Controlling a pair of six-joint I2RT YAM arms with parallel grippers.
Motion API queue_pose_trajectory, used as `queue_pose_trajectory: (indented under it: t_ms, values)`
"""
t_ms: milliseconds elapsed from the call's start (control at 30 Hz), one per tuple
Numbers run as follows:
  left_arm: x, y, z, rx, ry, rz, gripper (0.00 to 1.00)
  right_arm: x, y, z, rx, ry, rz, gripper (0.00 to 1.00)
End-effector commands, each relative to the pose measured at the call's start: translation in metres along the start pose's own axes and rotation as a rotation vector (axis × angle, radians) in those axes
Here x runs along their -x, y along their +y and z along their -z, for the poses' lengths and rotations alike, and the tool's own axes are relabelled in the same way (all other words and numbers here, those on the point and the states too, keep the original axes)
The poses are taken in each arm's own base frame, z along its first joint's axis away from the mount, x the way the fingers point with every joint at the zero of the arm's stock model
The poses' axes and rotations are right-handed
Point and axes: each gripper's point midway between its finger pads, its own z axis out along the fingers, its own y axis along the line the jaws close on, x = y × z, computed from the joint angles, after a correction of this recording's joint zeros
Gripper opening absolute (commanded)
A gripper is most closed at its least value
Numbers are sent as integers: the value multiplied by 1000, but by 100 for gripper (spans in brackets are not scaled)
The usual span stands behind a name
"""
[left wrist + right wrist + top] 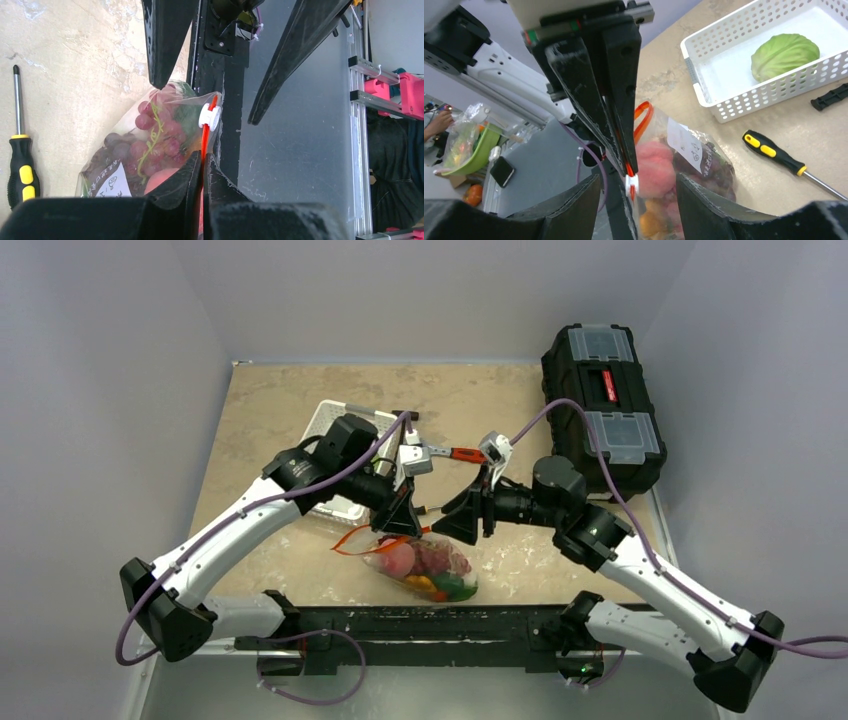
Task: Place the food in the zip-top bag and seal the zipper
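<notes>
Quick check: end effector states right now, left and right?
Left end effector: closed, pinching the zipper.
Right end effector: open, holding nothing, with a finger on each side of the white slider.

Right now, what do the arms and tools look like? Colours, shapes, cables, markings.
The left arm and right arm match: white shell links, black joints and bases. A purple cable runs loosely along each. The left tool and right tool are matte black, each with two long fingers tapering to blunt tips, some edges scuffed pale. No sleeves, no readable markings.
</notes>
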Motion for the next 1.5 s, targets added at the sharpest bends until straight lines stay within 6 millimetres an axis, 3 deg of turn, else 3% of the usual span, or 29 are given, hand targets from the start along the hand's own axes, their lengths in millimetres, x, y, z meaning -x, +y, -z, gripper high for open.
queue_pose_trajectory:
  t_ms: [0,200,567,833,1100,1300,1467]
  values:
    - [12,-10,7,-7,-54,-76,0,10,7,8,-7,64,-53,57]
    - [11,-9,6,-6,-48,-73,0,16,23,7,86,150,-74,48]
    - [11,-10,2,-28,-40,-58,0,18,5,4,1,229,23,35]
    - [11,-10,1,-37,-37,-48,0,11,8,5,31,247,63,41]
    - [11,-10,0,-41,-35,-44,0,9,16,2,60,255,56,35]
    - [11,-10,1,-41,-35,-41,0,6,25,-7,82,267,63,26]
    - [11,-12,1,-46,-36,-44,0,5,26,-11,70,271,76,12]
